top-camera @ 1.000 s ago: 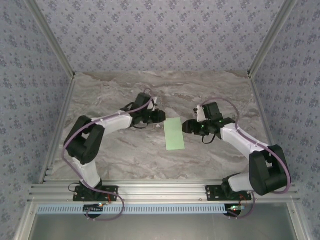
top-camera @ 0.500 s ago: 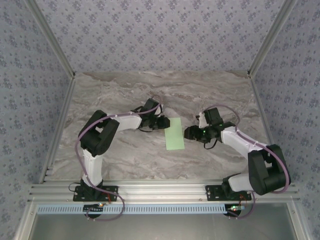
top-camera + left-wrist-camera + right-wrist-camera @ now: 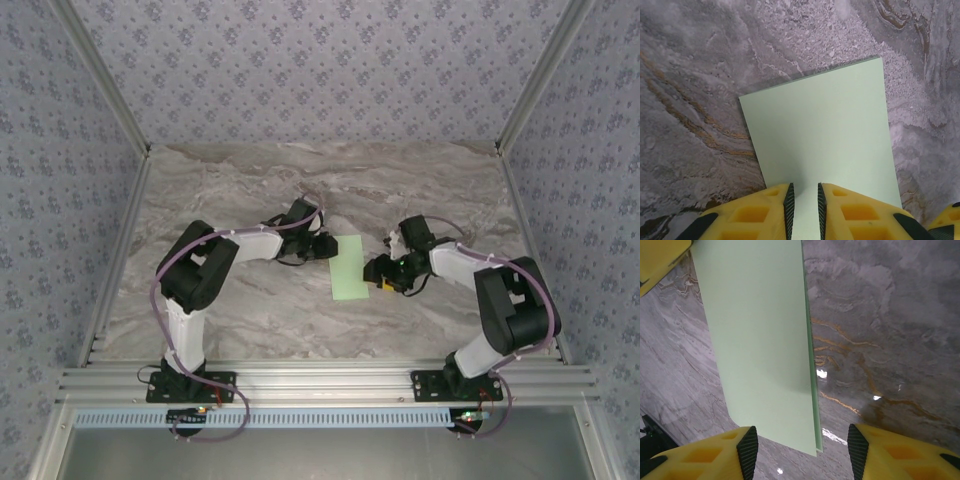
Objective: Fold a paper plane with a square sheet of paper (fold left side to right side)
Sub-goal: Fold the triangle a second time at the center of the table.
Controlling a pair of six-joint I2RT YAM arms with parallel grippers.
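At the centre of a grey, brown-veined marble tabletop [image 3: 250, 180] lies a pale mint-green sheet of paper [image 3: 348, 267]. It is folded into a narrow rectangle with its long sides running away from the arm bases. It rests flat on the stone.

On the left of the sheet of paper, the left gripper [image 3: 324, 246], black with yellow fingers, sits at the far end of the long left edge. The left wrist camera looks along the paper [image 3: 820, 135] from that edge. There the left gripper [image 3: 804, 194] has its two black-padded yellow fingers [image 3: 788, 202] drawn almost together, with only a thin slit between them, and green paper shows through the slit. Whether they pinch the paper or merely rest over it cannot be told.

On the right of the sheet of paper, the right gripper [image 3: 374, 272] sits beside the nearer half of the long right edge. In the right wrist view the right gripper [image 3: 802, 434] is spread wide. The near right corner of the paper [image 3: 760, 340] falls between its fingers [image 3: 747, 450], and neither pad touches it. Along that right edge two layers of paper show, one just past the other.
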